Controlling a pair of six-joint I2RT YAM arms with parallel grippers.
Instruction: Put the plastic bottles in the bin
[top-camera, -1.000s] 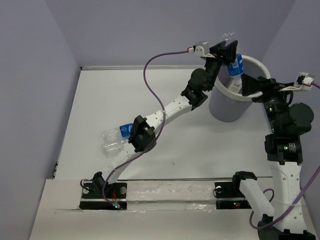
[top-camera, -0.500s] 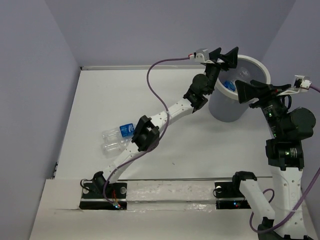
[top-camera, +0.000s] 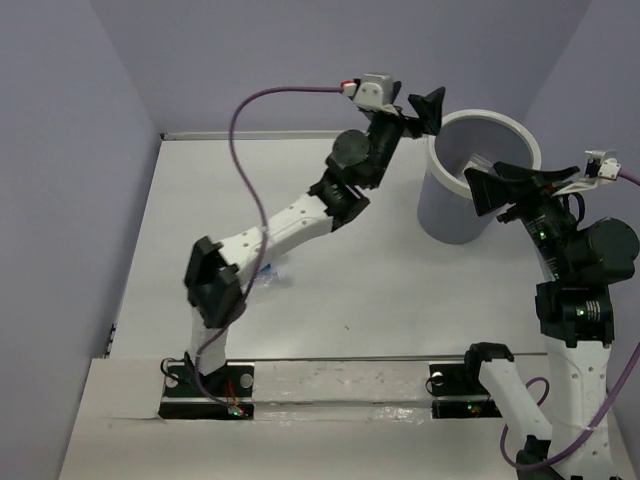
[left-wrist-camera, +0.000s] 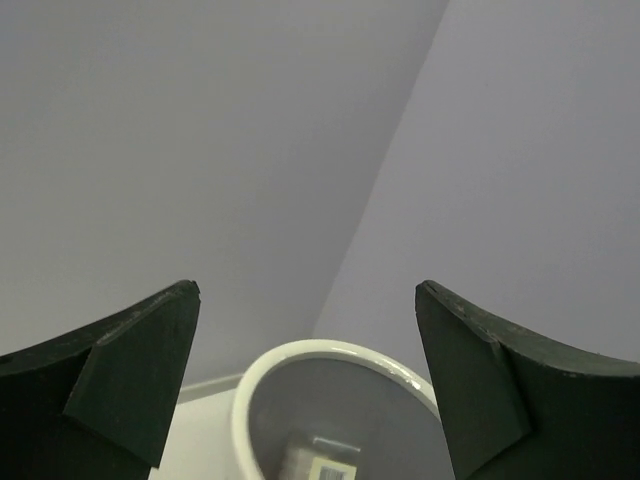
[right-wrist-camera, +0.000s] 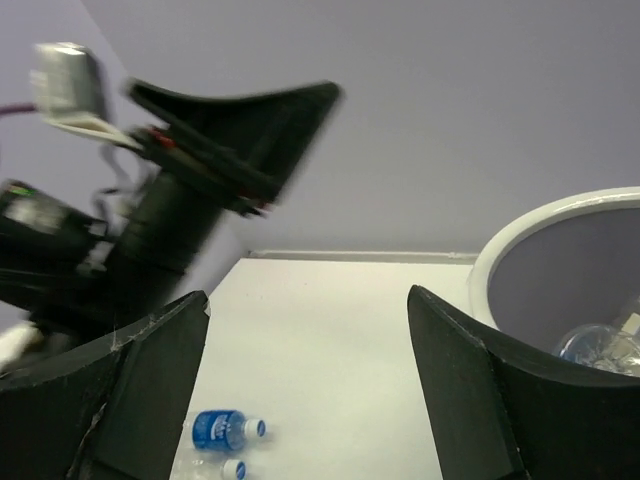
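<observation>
– At the upper right of the overhead view, what have you got?
– I've got the left gripper (top-camera: 425, 103) raised just beside the upper left edge of the bin (top-camera: 450, 220). On its wrist camera the claw stands wide with nothing between the fingers, and the bin's white rim sits below.
– And the other arm?
– I see the right gripper (top-camera: 485, 190) at the bin's lower right rim. Its claw is spread too, and empty.
– Where are the bottles?
– One clear bottle (right-wrist-camera: 600, 345) lies inside the bin, at the lower right of the right wrist view. At the bottom left of that view, a blue-label bottle (right-wrist-camera: 225, 428) and a second bottle (right-wrist-camera: 205, 467) lie side by side on the table (top-camera: 200, 200), well apart from the bin.
</observation>
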